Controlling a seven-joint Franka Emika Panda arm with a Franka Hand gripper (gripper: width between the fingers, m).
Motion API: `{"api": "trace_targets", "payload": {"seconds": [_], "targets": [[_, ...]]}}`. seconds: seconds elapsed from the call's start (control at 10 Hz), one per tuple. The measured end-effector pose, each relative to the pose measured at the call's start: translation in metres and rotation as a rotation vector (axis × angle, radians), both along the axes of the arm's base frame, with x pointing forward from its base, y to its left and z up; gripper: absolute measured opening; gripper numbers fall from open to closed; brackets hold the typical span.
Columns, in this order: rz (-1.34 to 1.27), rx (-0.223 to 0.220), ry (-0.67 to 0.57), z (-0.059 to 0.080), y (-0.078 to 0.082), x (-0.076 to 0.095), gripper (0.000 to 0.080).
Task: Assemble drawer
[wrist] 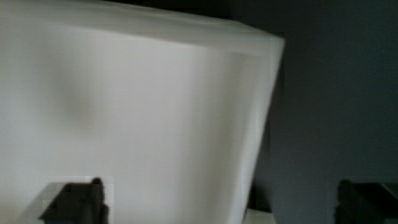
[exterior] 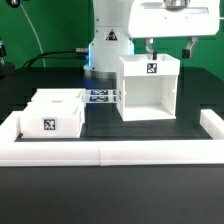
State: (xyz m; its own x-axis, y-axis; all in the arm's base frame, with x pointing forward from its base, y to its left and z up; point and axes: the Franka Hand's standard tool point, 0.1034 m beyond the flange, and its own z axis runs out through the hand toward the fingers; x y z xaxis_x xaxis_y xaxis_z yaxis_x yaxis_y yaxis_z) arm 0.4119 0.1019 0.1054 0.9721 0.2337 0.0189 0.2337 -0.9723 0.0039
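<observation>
Taking the exterior view as a clock face with the table's middle as the hub, the casing is standing upright at about 2 o'clock. Its open side is facing the camera, and 1 square tag is showing on its upper front edge.

The 2 trays are sitting at about 9 o'clock, well apart from the casing. The front tray is showing a tag on its near wall. The rear tray is sitting just behind it, toward 12 o'clock of it. Whether the 2 are touching I cannot tell.

The marker board is lying flat between the trays and the casing, just off the hub toward 12 o'clock. The rail is running across 6 o'clock and turning back at 9 and 3 o'clock. The arm's base is standing at 12 o'clock.

The gripper is hovering just above the casing's top, over its 3 o'clock half. Its fingers are spread wide and gripping nothing.

In the wrist view the casing is filling most of the picture as a blurred white wall. The gripper is showing 2 dark fingertips, 1 in front of the white wall and 1 over the dark table. The casing's edge is lying between them.
</observation>
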Motion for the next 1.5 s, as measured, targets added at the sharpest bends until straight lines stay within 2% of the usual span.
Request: {"api": "trace_targets", "payload": {"seconds": [0.3,0.4,0.5,0.6,0.7,0.8,0.9,1.0,1.5], "targets": [[-0.079,-0.006,0.036,-0.0113,-0.0005,-0.0064,0.0649],[-0.106,-0.01,0.045,-0.0121,0.0001,-0.0079,0.0548],[-0.111,-0.008,0.045,-0.012,-0.001,-0.0072,0.0413],[-0.112,-0.007,0.043,-0.012,-0.0012,-0.0069,0.0413],[-0.111,-0.007,0.043,-0.0119,-0.0008,-0.0069,0.023],[-0.111,-0.007,0.043,-0.0119,-0.0008,-0.0069,0.0095],[-0.111,-0.007,0.043,-0.0119,-0.0007,-0.0068,0.0095],[-0.111,-0.007,0.042,-0.0119,-0.0007,-0.0068,0.0037],[-0.11,-0.007,0.042,-0.0119,-0.0007,-0.0068,0.0037]]}}
